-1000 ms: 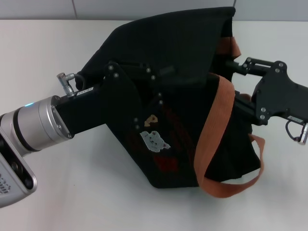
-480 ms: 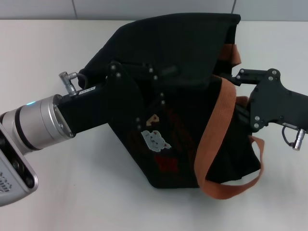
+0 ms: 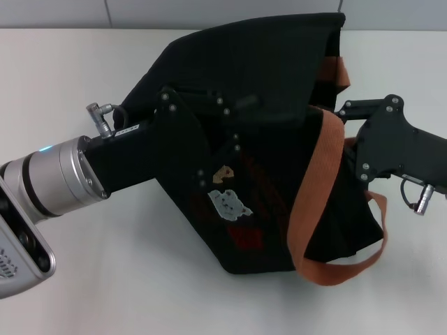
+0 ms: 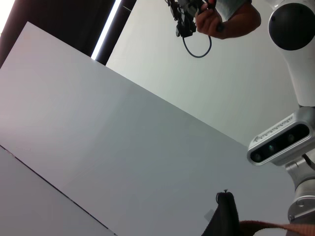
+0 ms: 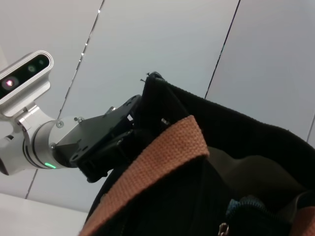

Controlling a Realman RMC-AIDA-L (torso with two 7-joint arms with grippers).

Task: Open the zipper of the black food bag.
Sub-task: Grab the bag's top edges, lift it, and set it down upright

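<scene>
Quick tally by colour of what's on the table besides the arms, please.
Black: 1, the black food bag
Total: 1
Both grippers, the left gripper and the right gripper, are at the bag.

White tabletop [image 3: 140, 279] fills head view; matte, evenly lit, soft shadows. Pale grey wall [image 3: 56, 12] runs along table's far edge, split by thin vertical seam [image 3: 107, 12]. Right wrist view: light grey wall panels [image 5: 275, 64] divided by dark slanted joints. Left wrist view: white panelled surface [image 4: 98, 147], bright light strip [image 4: 106, 30] beside dark area [image 4: 64, 19].
</scene>
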